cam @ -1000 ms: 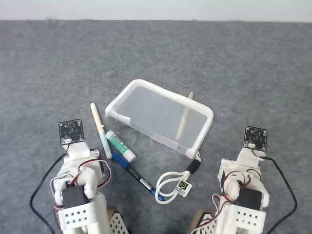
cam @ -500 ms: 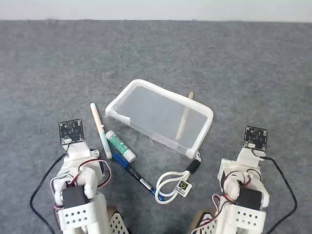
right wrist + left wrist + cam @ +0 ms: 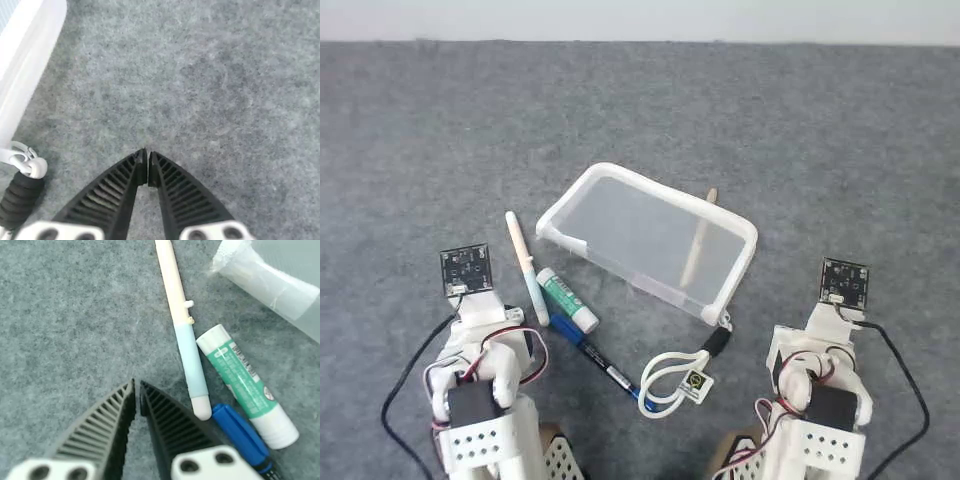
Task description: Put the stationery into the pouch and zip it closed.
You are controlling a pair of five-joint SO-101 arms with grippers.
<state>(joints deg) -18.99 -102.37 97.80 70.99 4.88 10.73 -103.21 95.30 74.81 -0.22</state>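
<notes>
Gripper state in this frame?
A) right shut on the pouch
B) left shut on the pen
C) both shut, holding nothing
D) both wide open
C: in the wrist views the left gripper and the right gripper each have jaws together over the grey mat, with the pen and the pouch lying untouched off to the side.

White arms [image 3: 485, 395], black ribbed claws [image 3: 137, 386]
</notes>
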